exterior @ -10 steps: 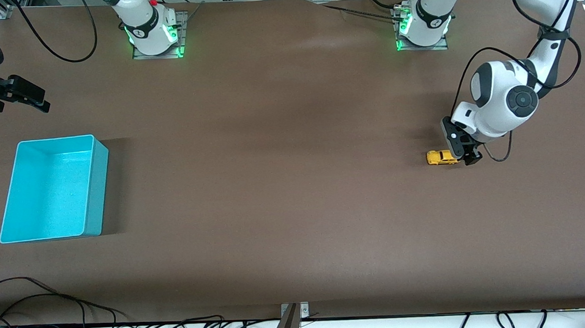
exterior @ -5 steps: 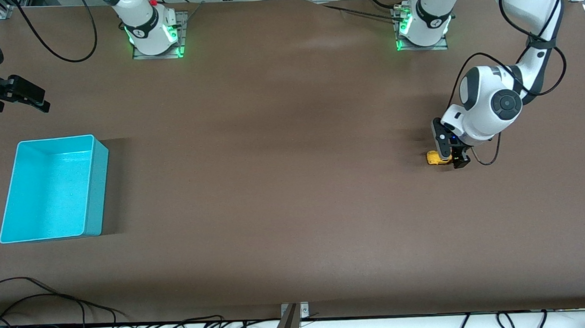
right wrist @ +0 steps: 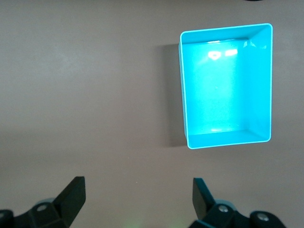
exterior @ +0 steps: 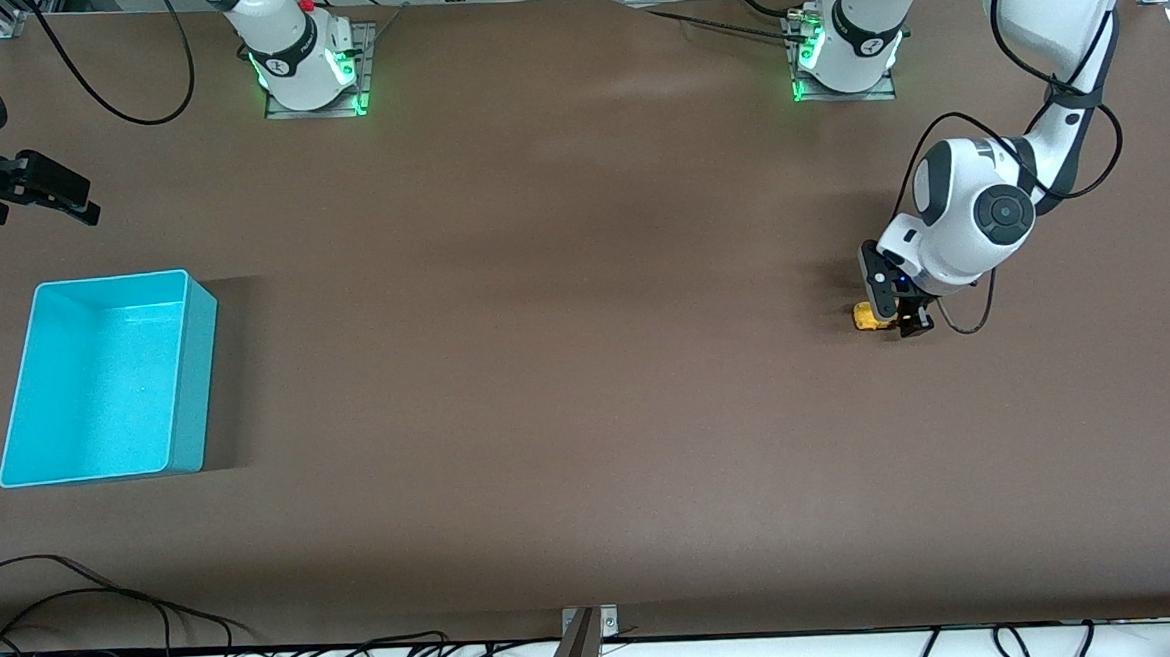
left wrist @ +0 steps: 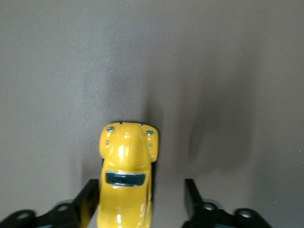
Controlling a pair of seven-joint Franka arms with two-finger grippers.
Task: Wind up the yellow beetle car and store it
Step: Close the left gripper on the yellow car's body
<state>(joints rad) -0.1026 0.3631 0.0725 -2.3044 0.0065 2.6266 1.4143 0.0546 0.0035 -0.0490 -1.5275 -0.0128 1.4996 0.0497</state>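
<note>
The yellow beetle car [exterior: 863,316] sits on the brown table toward the left arm's end. My left gripper [exterior: 902,320] is down at the table with its fingers open around the car's rear half. In the left wrist view the car [left wrist: 126,161] lies between the fingers. One finger [left wrist: 89,199] is right beside the car's side and the other finger [left wrist: 191,199] stands apart from it. My right gripper [exterior: 73,200] waits open and empty in the air, above the table beside the turquoise bin [exterior: 194,319]. It also shows in the right wrist view [right wrist: 137,199].
The turquoise bin [right wrist: 183,95] is empty and stands toward the right arm's end of the table. Cables lie along the table edge nearest the front camera [exterior: 109,614]. A cable [exterior: 965,324] loops from the left wrist.
My left gripper has moved down and along the car toward its front, so the fingers now straddle it. The car and the right arm have not moved.
</note>
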